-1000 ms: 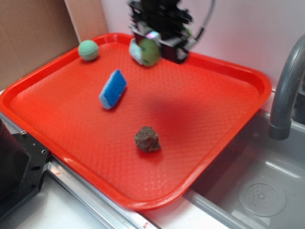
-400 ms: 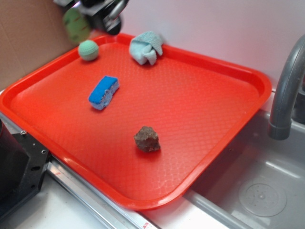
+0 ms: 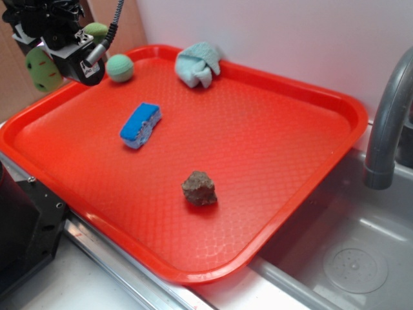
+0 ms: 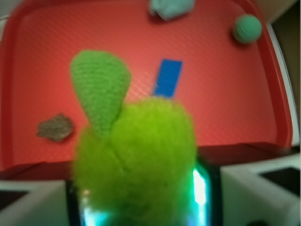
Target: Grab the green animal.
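your fingers (image 3: 51, 55) are clamped on the green animal (image 3: 43, 69), holding it in the air over the far left corner of the red tray (image 3: 303, 161), clear of the surface. from the wrist view the plush (image 4: 136, 160) fills the foreground. on the tray you see the teal ball (image 3: 120, 67), pale cloth (image 3: 198, 63), blue sponge (image 3: 140, 124) and brown lump (image 3: 199, 188), all well apart.

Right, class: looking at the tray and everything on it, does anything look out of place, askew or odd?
Nothing looks spilled or damaged. The blue sponge lies flat, and the pale cloth is crumpled at the far rim of the red tray. The green animal hangs off the tray's left edge, gripped in the tool.
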Tool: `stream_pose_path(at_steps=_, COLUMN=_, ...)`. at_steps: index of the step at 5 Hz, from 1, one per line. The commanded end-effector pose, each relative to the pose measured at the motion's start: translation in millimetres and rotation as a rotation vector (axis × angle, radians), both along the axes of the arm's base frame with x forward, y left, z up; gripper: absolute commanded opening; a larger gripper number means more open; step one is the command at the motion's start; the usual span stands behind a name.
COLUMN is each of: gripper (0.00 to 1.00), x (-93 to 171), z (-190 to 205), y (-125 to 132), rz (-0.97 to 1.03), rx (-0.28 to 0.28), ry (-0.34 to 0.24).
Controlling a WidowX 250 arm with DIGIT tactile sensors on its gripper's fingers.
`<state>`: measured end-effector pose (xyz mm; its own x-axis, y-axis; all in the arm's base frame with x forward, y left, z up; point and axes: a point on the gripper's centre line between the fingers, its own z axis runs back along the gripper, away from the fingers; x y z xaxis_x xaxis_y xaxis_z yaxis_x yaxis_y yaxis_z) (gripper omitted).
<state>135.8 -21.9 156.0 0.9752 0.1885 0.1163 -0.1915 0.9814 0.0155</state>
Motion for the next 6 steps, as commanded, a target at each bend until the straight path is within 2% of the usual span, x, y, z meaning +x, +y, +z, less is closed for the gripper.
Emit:
stream_pose_path(at_steps=1, gripper=0.0, x=25, z=21, y=40, rz=0.122, rx=0.033, ry=-0.039)
stream_pose_path(at_steps=3, gripper=0.0, x=37, z=33, y=45, rz=0.141, rx=0.024, ry=-0.067)
stream_pose_path(at_steps=5, gripper=0.0, x=50, z=41, y=39, rz=0.137, rx=-0.024, ry=-0.098)
stream_pose_path(at_steps=6, gripper=0.0, x=55, z=36, y=38, rz=0.149, rx=-0.05, ry=-0.079)
